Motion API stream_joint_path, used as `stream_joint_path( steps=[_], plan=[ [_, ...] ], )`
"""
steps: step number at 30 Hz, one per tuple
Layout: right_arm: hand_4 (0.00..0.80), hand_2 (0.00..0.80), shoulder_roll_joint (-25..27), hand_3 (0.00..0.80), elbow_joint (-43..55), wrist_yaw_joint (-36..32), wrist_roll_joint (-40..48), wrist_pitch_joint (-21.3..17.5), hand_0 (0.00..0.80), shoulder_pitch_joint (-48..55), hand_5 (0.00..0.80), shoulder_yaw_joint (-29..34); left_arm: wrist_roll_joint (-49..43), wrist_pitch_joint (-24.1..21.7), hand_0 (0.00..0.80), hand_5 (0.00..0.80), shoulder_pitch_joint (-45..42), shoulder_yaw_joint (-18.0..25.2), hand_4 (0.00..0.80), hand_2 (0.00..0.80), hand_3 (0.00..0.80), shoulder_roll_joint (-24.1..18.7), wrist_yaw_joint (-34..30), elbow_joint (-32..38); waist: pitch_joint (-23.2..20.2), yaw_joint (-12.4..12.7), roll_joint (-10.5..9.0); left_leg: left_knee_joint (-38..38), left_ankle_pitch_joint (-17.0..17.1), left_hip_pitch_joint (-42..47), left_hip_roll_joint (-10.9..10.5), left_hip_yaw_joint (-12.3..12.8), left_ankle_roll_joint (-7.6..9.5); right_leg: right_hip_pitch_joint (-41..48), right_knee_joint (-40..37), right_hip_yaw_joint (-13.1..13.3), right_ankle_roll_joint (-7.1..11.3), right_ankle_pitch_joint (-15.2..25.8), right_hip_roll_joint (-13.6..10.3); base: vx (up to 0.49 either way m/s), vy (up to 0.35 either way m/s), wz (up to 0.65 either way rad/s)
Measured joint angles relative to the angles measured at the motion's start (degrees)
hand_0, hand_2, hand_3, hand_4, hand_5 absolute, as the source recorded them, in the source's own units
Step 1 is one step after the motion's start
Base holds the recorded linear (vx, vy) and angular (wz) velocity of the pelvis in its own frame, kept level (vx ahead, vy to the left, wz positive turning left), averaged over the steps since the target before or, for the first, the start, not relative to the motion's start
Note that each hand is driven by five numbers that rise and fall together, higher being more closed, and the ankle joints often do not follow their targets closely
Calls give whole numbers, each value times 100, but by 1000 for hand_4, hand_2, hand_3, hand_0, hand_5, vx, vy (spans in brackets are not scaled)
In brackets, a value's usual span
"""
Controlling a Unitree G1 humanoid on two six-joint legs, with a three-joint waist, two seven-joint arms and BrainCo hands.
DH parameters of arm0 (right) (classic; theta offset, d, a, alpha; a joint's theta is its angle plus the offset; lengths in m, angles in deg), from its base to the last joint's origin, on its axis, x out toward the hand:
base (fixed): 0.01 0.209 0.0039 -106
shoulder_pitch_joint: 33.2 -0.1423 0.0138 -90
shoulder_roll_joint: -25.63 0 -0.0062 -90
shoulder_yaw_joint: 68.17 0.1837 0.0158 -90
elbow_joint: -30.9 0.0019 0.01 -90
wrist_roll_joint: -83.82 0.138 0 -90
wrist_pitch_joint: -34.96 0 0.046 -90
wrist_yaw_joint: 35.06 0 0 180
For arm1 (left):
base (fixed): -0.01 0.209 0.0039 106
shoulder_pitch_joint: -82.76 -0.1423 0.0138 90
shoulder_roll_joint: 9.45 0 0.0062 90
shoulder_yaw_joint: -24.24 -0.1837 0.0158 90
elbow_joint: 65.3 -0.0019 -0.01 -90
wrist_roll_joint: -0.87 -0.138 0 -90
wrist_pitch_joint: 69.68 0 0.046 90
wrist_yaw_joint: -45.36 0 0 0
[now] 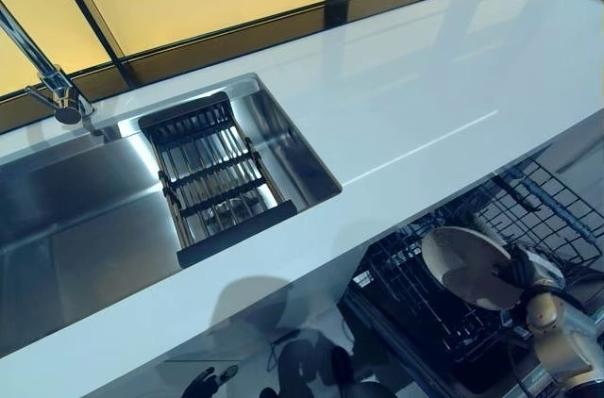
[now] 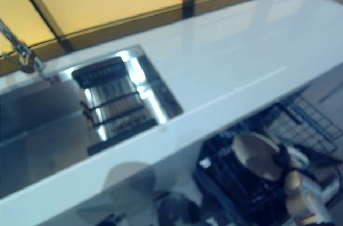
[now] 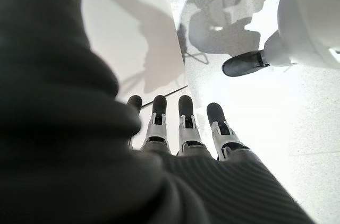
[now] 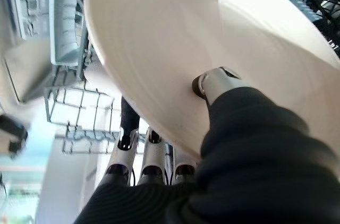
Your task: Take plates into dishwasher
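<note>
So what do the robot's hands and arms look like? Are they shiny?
A bit! Each hand has silver fingers with dark, rounded tips, seen on the left hand. A dark ribbed cover, like a knitted cuff, wraps the back of the hand and wrist. The right hand sits on a pale, silvery-grey arm built from rounded sections.

No text, label, number or sign is showing legibly in any view; the white countertop [image 1: 406, 106] is bearing no print. The plate [image 1: 469, 267] below the countertop's edge is showing a plain face; nothing there is reading as lettering.
</note>
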Motion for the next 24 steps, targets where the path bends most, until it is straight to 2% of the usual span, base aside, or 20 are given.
stream_joint_path(
  steps=[6,9,19,24],
  plan=[
    [800,800,-31,800,-368,854,-658,-14,800,-1,800,-415,-1,-71,0,0,-11,-90,0,0,0,21,8,1,-10,23,36,1,1,-5,-1,-60,2,19,0,-48,-21,-14,-27,1,0,4],
    [800,800,-33,800,-572,1164,-699,39,800,-11,800,-584,-3,-71,0,0,-12,-111,0,0,0,22,19,-2,-33,45,82,2,1,-8,0,-94,2,30,0,-82,-37,-26,-29,3,-5,6],
    [800,800,-243,800,-974,1280,-670,415,800,-32,800,-880,-4,-67,0,0,-53,-151,0,0,0,18,34,37,-90,177,175,4,2,-14,0,-166,4,49,0,-142,-44,-31,-35,1,-7,3],
    [800,800,-425,800,-1233,1590,-248,686,800,-132,800,-1013,-5,-67,0,0,-83,-272,0,0,0,21,35,37,-167,180,175,7,6,-42,-1,-229,9,49,0,-190,-47,-33,-40,-1,-4,5]
  ],
)
